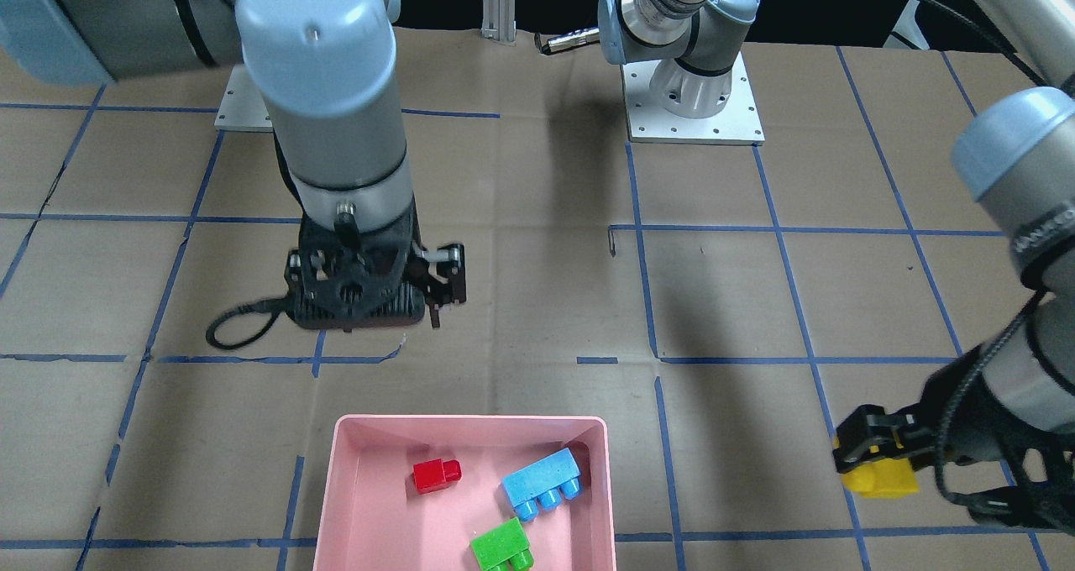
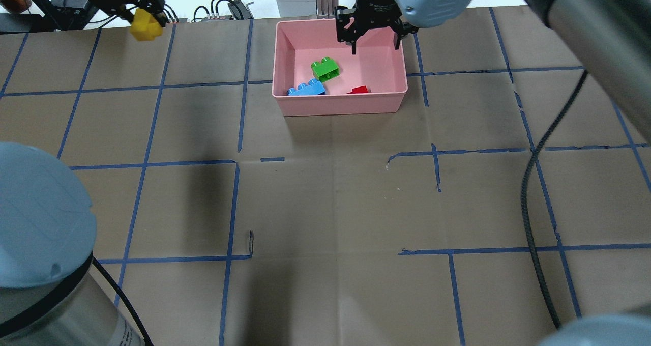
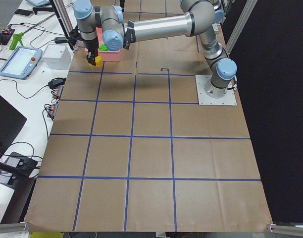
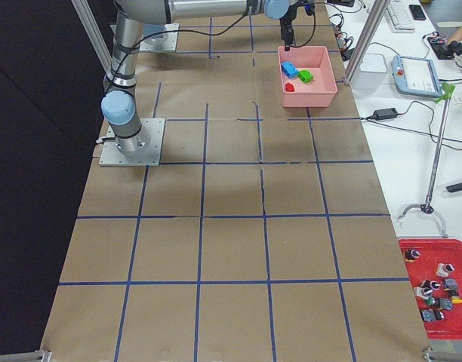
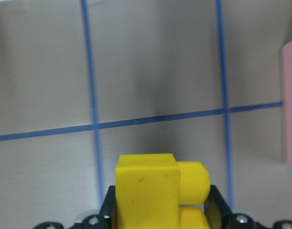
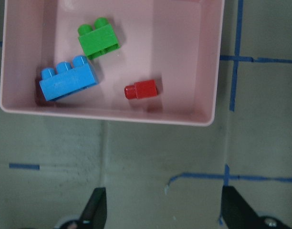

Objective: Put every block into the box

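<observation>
Being held clamped in the left fingers (image 1: 865, 434), upper left of the overhead frame, the yellow block (image 2: 146, 26) is probably awaiting a shift rightward over the box (image 2: 341, 109) and release; the right fingers (image 6: 96, 210) are wide apart but closing.

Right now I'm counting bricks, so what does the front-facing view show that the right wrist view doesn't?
Only the front-facing view shows the yellow brick, gripped by the left gripper off to the tray's side. Only the right wrist view shows the jaws of the right gripper spread, with nothing between them. Both show the pink tray holding the red brick, blue brick and green brick.
</observation>
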`<state>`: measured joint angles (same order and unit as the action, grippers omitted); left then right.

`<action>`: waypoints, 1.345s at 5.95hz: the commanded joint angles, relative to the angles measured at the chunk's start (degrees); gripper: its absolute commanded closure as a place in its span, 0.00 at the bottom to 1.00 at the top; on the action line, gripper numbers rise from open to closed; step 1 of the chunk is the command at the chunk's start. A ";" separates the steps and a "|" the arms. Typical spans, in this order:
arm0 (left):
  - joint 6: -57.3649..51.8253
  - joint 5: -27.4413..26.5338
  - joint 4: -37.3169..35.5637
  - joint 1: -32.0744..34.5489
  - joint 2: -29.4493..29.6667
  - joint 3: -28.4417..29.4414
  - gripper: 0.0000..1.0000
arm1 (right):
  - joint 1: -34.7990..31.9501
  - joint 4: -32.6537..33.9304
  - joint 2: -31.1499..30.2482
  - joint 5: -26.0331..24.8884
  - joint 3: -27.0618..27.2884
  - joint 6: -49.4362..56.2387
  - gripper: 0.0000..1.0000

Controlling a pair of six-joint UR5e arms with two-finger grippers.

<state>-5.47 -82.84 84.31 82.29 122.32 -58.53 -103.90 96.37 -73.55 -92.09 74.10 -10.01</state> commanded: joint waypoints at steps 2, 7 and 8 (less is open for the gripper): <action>29.74 0.23 -6.94 14.43 6.39 4.80 0.74 | 5.07 4.56 -21.76 1.03 24.43 0.68 0.01; 37.39 -7.15 -16.11 21.86 19.62 9.75 0.03 | 12.14 6.02 -23.48 1.21 28.83 7.10 0.00; 35.55 -7.16 -15.42 21.86 18.57 9.57 0.02 | 12.15 5.76 -23.13 1.12 26.91 7.28 0.00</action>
<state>31.47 -89.43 68.67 104.03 141.40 -48.81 -91.85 102.31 -96.82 -90.90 102.47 -2.88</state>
